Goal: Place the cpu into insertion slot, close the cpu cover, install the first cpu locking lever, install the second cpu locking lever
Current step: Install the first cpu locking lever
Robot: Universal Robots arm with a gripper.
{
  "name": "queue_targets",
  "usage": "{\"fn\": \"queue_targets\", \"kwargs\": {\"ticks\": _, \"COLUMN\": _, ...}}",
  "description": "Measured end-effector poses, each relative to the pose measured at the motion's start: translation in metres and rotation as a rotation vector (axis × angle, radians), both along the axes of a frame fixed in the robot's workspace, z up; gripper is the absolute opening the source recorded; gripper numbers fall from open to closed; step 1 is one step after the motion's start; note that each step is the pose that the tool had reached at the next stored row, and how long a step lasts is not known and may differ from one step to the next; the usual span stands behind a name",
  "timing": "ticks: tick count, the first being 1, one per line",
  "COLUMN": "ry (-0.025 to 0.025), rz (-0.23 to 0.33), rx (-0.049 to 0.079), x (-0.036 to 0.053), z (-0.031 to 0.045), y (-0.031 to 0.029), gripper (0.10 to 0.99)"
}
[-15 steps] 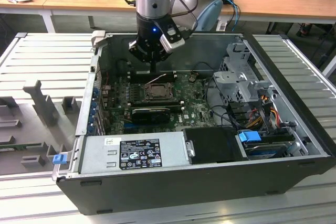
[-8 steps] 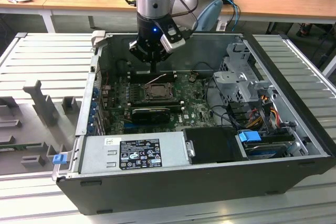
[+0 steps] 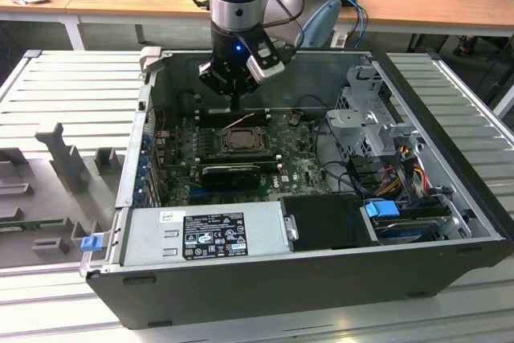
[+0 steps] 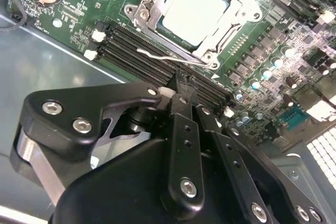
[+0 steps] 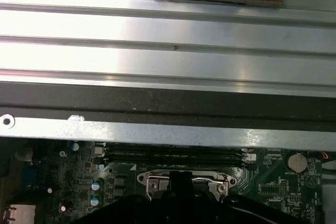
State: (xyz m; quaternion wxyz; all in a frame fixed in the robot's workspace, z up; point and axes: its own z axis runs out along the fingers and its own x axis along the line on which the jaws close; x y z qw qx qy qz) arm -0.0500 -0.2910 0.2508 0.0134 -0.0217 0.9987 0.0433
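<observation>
Pale grey square cpu (image 4: 195,11) lay flat in the insertion slot (image 3: 238,141), dark-silver cpu cover (image 4: 148,1) was folded down, framing it through its window, thin wire locking lever (image 4: 167,56) ran along the cover's edge, all near the green circuit board's (image 4: 79,19) middle

In the exterior view the slot (image 3: 241,140) sits mid-board (image 3: 305,170), with the cpu (image 4: 195,11) in it and the cover (image 4: 148,4) down on the cpu. The gripper (image 3: 235,104) hangs at the slot's 12 o'clock, over the memory slots (image 4: 139,56). The graphics card (image 3: 233,174) lies at 6, the power supply (image 3: 201,234) beyond it, and the drive cage (image 3: 365,110) at 3.
</observation>
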Motion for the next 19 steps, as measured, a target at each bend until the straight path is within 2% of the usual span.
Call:
{"fn": "queue_targets", "kwargs": {"ticks": 3, "ry": 0.0009, "rz": 0.0, "rx": 0.003, "x": 0.0023, "z": -0.0038, "y": -0.0009, "gripper": 0.106}}
{"fn": "queue_targets", "kwargs": {"ticks": 5, "ry": 0.0009, "rz": 0.009, "rx": 0.017, "x": 0.0043, "z": -0.0064, "y": -0.001, "gripper": 0.106}}
{"fn": "queue_targets", "kwargs": {"ticks": 11, "ry": 0.0013, "rz": 0.024, "rx": 0.017, "x": 0.006, "z": -0.0118, "y": -0.0013, "gripper": 0.106}}
{"fn": "queue_targets", "kwargs": {"ticks": 19, "ry": 0.0012, "rz": 0.024, "rx": 0.017, "x": 0.0065, "z": -0.0124, "y": -0.0014, "gripper": 0.106}}
